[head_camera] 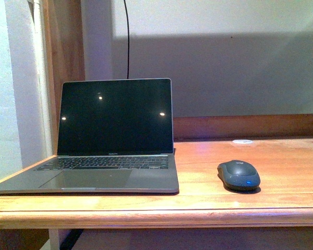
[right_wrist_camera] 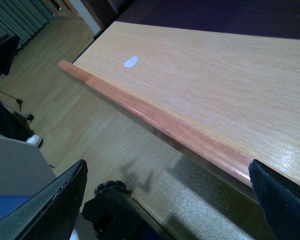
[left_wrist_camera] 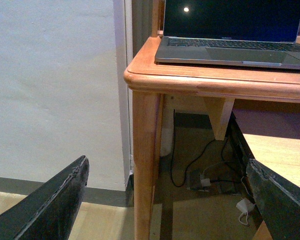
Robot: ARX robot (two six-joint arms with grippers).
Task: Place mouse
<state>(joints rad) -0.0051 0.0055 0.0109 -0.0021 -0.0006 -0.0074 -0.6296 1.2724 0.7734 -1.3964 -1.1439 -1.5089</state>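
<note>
An open laptop (head_camera: 115, 135) sits at the left of the desk (head_camera: 281, 200), screen dark. To its right, near the front edge, lies the mouse (head_camera: 239, 175), apart from the laptop. A white disc (head_camera: 243, 141) lies behind it. The left gripper (left_wrist_camera: 167, 172) and right gripper (right_wrist_camera: 167, 172) are spread wide, holding nothing and touching nothing.

Orange-brown wooden desk (head_camera: 281, 200) with a rounded front edge, carrying three things.
An open grey metal laptop (head_camera: 115, 140) with a dark screen stands on the desk's left part, its base close to the front edge. A small dark grey rounded plastic mouse (head_camera: 239, 174) lies to its right, apart from it. A small flat white disc (head_camera: 243, 141) lies behind the mouse, near the rear.
</note>
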